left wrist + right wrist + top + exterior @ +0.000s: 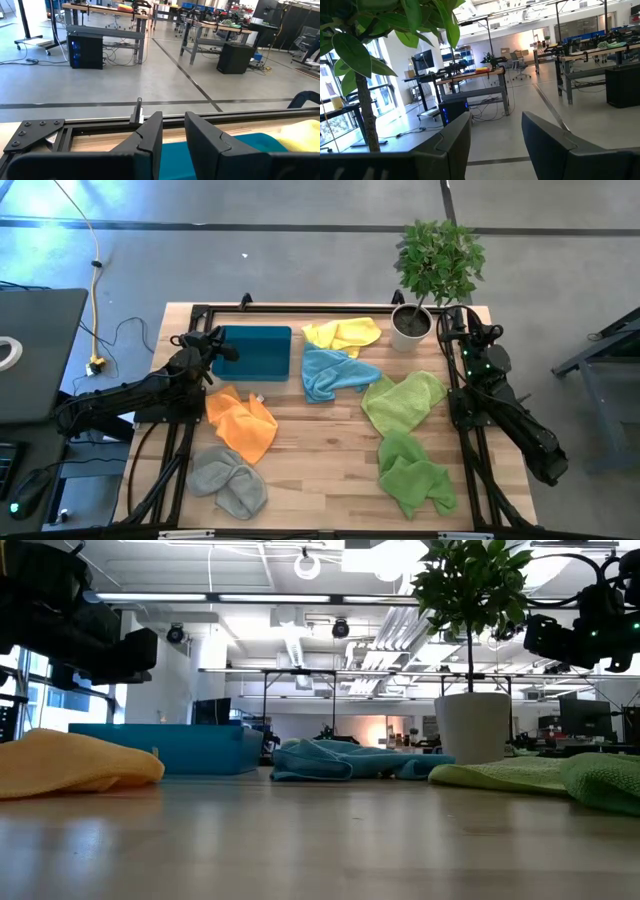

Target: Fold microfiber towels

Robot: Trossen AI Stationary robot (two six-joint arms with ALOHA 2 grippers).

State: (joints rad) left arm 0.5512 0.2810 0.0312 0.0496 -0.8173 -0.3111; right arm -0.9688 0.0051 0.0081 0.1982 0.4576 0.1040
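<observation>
Six microfiber towels (330, 370) lie crumpled across the table (320, 470). The left gripper (222, 346) hovers over the teal tray (255, 352), the right gripper (455, 323) beside the potted plant (435, 265); both stand parted, empty, clear of the towels.

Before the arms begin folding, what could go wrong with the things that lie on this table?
1. The potted plant stands right next to the right tool; a sideways swing might tip it.
2. The blue towel touches the yellow towel and the light green towel, so pulling one could drag another.
3. The orange towel lies close to the teal tray and the left tool, leaving little room to spread it.
</observation>
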